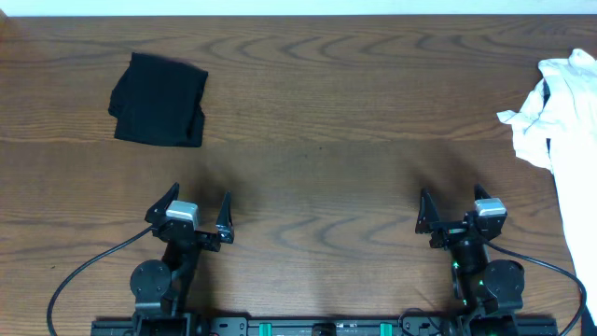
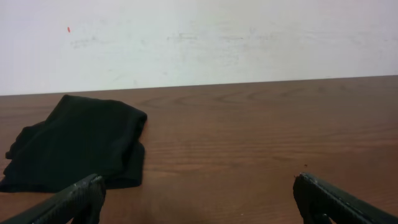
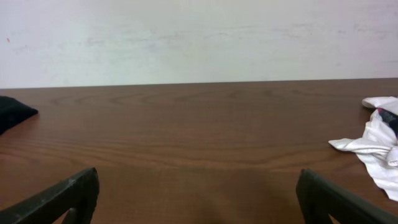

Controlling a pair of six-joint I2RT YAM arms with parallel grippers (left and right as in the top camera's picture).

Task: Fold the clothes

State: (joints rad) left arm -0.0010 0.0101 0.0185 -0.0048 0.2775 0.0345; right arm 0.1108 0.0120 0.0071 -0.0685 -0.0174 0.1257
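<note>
So the white clothes are bunched in a crumpled heap at the far right edge of the overhead frame. They spill down the right side and partly run out of shot, with a dark bit showing in the folds. Looks like thin soft jersey to me: light, floppy, zero stiffness, so it'll sag and drag wherever you lift it. Can't tell where the collar or sleeves are in that pile. I'd guess you pinch a loose outer edge, like the flap poking toward the middle of the frame, pull it onto open wood and spread it flat before any folding.

The black garment sits in the upper left, well apart from the white pile. It's a neat, flattish rectangle that reads as already folded. Same soft stuff, so the layers could slip if nudged.

Both lie on the brown wood-grain desk, and the middle between them is bare.

The left pincer is at the lower left and the right pincer at the lower right, both near the bottom edge. Each has its jaws spread wide, nothing between them, touching no cloth. The wrist views show fingertips at the bottom corners, with desk and parts of the clothes beyond. The right one is nearer the white pile, so that's my pick to go first.
</note>
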